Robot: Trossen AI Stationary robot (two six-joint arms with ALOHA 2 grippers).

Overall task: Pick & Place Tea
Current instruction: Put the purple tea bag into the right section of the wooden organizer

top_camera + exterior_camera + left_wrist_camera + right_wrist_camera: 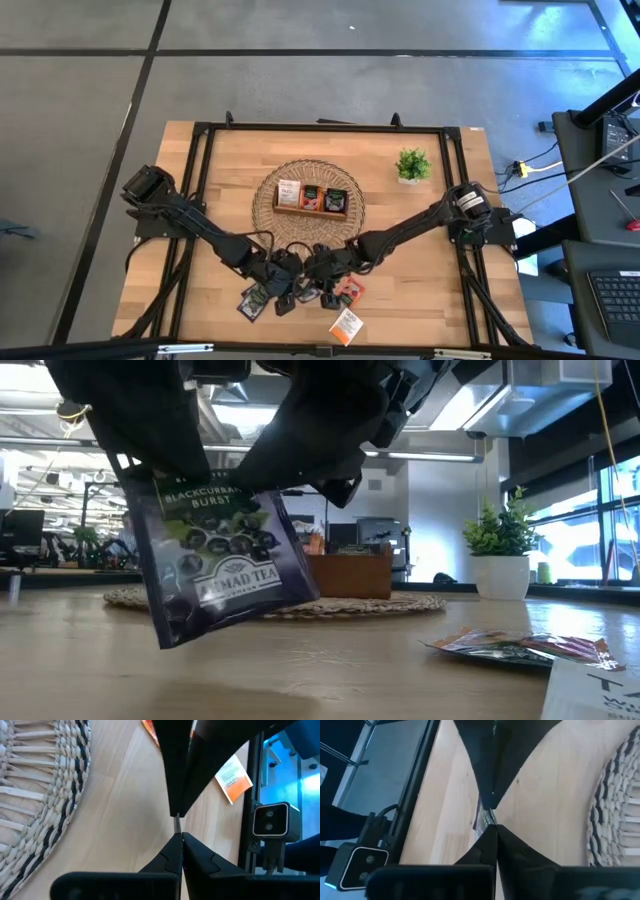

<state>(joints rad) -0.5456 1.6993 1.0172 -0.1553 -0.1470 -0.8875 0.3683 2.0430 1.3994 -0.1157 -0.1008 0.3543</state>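
A dark purple tea sachet [225, 560] printed with blackcurrants hangs tilted above the table's near middle. My left gripper [290, 268] and my right gripper [318, 268] meet over it, fingertip to fingertip, and both are shut on it. In the wrist views the sachet shows edge-on as a thin strip [177, 824] [485, 817] between the two pairs of fingers. The high view shows part of it between the grippers. More tea sachets [345, 325] [252, 300] lie flat on the table just nearer than the grippers. My left gripper pinches the sachet's upper edge, at its left corner [150, 478], between its two fingers, slanting down from the table's left. The sachet hangs below, tilted and clear of the table. My right gripper pinches the same upper edge toward its right corner [290, 488] between its two fingers, slanting down from the table's right. In its wrist view the thin edge [487, 820] runs straight out from the shut fingertips.
A round woven basket [270, 215] lies at the table's middle with a wooden tray [312, 212] of sachets on it. A small potted plant [412, 165] stands at the far right. An orange sachet [348, 290] lies under the right arm. Black frame rails run along the table's sides.
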